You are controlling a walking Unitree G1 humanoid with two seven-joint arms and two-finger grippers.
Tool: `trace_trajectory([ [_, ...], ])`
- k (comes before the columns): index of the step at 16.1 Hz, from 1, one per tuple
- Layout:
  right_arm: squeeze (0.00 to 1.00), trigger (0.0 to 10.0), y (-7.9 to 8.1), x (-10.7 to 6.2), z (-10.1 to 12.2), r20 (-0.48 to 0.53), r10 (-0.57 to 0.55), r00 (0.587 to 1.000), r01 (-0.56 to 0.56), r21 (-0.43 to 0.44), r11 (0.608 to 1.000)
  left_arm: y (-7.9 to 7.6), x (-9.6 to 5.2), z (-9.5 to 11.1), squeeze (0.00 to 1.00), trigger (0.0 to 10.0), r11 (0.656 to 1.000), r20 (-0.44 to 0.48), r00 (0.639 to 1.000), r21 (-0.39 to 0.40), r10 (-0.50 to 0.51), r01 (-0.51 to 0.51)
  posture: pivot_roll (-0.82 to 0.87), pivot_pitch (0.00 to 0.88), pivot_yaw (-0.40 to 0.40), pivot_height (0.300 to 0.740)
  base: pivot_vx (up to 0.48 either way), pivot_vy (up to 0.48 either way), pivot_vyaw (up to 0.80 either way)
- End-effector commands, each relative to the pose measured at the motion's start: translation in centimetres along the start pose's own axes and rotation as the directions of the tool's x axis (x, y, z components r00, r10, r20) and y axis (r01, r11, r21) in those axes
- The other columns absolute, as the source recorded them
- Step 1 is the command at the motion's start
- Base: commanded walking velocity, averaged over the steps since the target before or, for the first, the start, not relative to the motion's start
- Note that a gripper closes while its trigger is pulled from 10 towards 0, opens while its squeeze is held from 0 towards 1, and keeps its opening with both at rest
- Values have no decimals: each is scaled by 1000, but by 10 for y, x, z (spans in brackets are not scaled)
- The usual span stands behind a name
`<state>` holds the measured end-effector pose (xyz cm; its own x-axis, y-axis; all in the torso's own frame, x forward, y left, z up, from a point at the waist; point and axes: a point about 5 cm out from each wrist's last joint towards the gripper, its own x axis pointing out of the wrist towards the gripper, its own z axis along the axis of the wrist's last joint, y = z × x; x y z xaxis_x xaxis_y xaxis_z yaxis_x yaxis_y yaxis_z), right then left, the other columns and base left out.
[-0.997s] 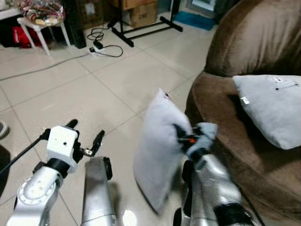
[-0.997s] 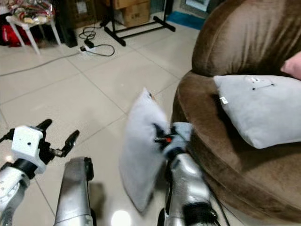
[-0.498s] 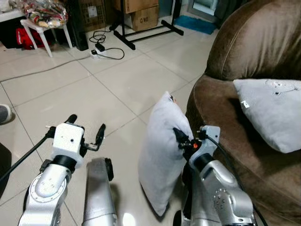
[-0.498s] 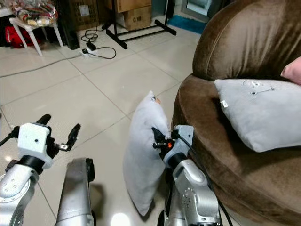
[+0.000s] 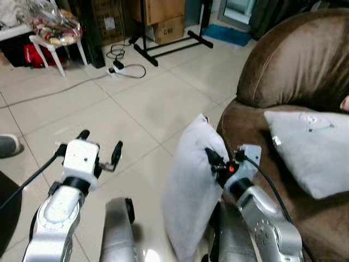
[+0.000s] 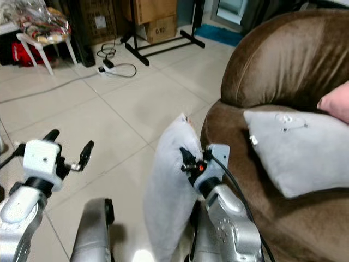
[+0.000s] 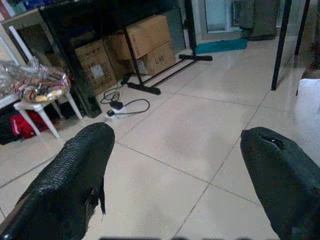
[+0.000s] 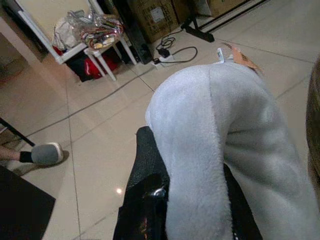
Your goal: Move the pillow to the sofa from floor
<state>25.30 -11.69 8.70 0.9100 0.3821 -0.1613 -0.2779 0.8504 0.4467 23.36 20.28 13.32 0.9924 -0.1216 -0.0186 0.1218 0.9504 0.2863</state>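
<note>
A: What carries everything here?

B: A pale tiled floor (image 5: 82,114), glossy, with dark grout lines. The brown sofa (image 5: 294,71) stands on it at three o'clock.

A: What lies on the floor itself?

B: At twelve o'clock, a black stand (image 5: 163,42) with long feet, boxes (image 5: 169,27) behind it. Toward eleven, a power strip (image 5: 116,70) with a looping black cable. At ten, a small white table (image 5: 52,46).

A: And on the sofa?

B: A grey cushion (image 5: 308,150) lying on the seat.

A: Anything at nine?

B: A grey shoe (image 5: 8,144) at the edge.
</note>
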Motion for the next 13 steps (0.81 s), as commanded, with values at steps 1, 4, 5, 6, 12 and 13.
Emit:
trace_trajectory([
  [1, 0, 10000, 5, 2, 17, 67, 21, 998, -20, -13, 1000, -1, 1, 0, 224, 10000, 1000, 3, 1000, 17, -7, 7, 60, 0, -48, 582, 0, 0, 0],
  [4, 0, 10000, 5, 4, 19, 73, 21, 997, -20, -19, 1000, -1, 3, 0, 220, 10000, 1000, 6, 1000, 19, -5, 5, 62, 0, -45, 612, 0, 0, 0],
  [5, 0, 10000, 5, 4, 19, 73, 21, 997, -20, -19, 1000, -1, 3, 0, 220, 10000, 1000, 6, 1000, 19, -5, 5, 62, 0, -44, 617, 0, 0, 0],
  [6, 0, 10000, 5, 4, 19, 73, 19, 997, -18, -18, 1000, 0, 4, 0, 220, 10000, 1000, 6, 1000, 21, -6, 5, 62, 0, -43, 627, 0, 0, 0],
  [12, 0, 10000, 5, 6, 21, 82, 13, 997, -12, -14, 1000, -3, 5, -1, 1000, 10000, 995, -18, 999, -89, -48, 46, 64, 0, -40, 677, 0, 0, 0],
  [13, 0, 10000, 5, 6, 21, 83, 15, 996, -14, -13, 1000, -3, 6, 0, 1000, 10000, 996, -11, 998, -76, -57, 56, 65, 0, -39, 687, 0, 0, 0],
])
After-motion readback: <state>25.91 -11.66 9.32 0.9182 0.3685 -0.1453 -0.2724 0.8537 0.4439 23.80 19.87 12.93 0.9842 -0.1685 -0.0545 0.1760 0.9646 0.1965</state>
